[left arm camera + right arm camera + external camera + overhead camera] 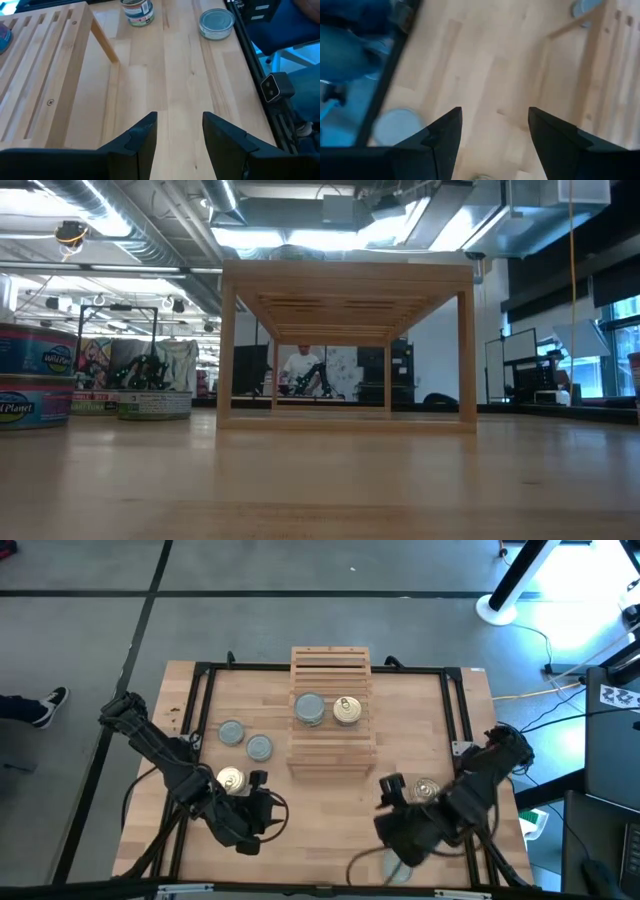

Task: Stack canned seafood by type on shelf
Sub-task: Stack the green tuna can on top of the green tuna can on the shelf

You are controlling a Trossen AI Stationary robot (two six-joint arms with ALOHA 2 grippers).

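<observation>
The slatted wooden shelf (331, 710) stands mid-table, with a grey-topped tin (310, 708) and a golden-topped tin (347, 710) on top. Two grey-topped tins (231, 732) (260, 747) and a golden one (230, 780) rest on the table left of it. My left gripper (180, 122) hovers open near the table's front left, just right of that golden tin, nothing between its fingers. My right gripper (495, 115) hovers open at the front right, beside another golden tin (425, 788). A grey-topped tin (397, 127) lies by the front rail.
A black metal frame (200, 690) runs around the tabletop. Bare wood lies between the shelf and the near edge (170, 75). A person in blue (300, 40) shows beyond the near rail. In the low view the shelf's legs (228, 350) stand open underneath, with tins (155, 402) at the left.
</observation>
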